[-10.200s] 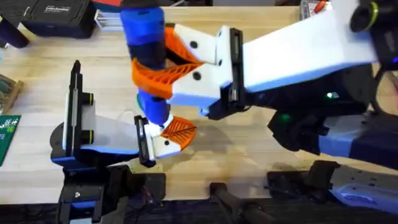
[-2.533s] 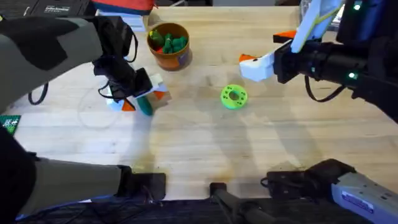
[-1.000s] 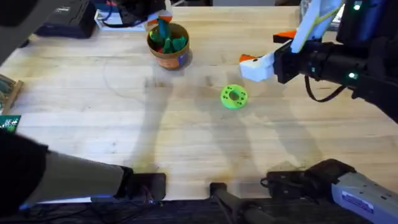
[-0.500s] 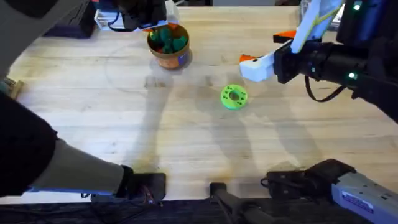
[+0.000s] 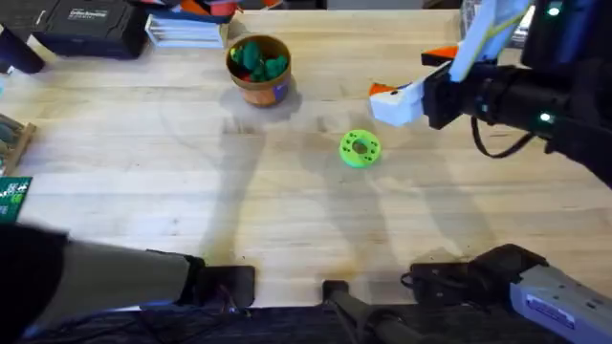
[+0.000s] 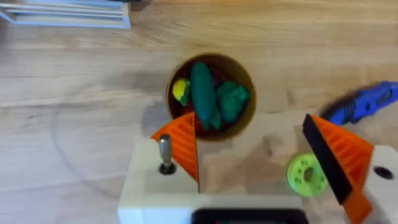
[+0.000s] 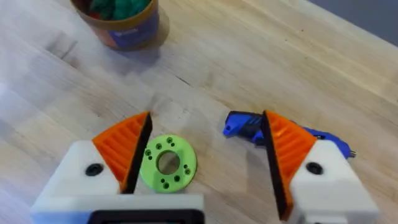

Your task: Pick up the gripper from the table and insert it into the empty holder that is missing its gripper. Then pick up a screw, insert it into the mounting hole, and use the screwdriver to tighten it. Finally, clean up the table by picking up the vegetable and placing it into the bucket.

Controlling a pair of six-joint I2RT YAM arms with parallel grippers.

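Two end effectors stand released. Left end effector [image 6: 261, 165] hovers over the bucket [image 6: 211, 96], the vegetable [image 6: 202, 93] lying inside. Right end effector [image 7: 205, 155] straddles the lime disc [image 7: 166, 163]; its wrist view reveals the screwdriver [image 7: 249, 126] at two o'clock on the bench [image 5: 287, 220].

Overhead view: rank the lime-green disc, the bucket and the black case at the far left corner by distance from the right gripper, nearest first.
1. The lime-green disc: just ahead of the right gripper, toward the arms' bases.
2. The bucket: farther left, near the table's far edge, with the vegetable in it.
3. The black case: far left corner, clearly the farthest.
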